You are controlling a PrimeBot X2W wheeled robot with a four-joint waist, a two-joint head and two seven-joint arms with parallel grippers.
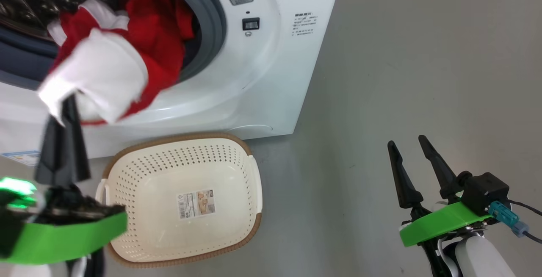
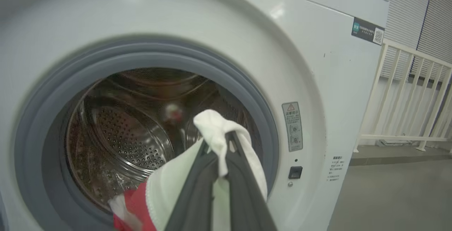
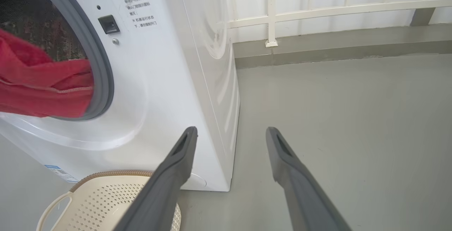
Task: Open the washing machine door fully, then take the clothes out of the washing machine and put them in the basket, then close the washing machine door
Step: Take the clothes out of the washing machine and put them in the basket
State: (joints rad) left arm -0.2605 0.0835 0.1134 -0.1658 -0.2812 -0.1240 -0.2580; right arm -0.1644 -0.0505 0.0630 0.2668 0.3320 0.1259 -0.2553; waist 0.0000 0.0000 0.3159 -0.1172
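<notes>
Red-and-white soft cloth garments [image 1: 127, 48] are clamped by left pincer [image 1: 67, 112] at opening of white front-loading washing machine [image 1: 262, 78]. Cream perforated plastic basket [image 1: 178, 140] is recorded on grey floor [image 1: 423, 56] below. Right pincer [image 1: 405, 141] is spread apart.

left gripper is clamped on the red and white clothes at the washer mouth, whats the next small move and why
Probably draw the left gripper back and down toward the basket. It is shut on the clothes, which hang half out of the washing machine, and the basket sits on the floor just below.
</notes>
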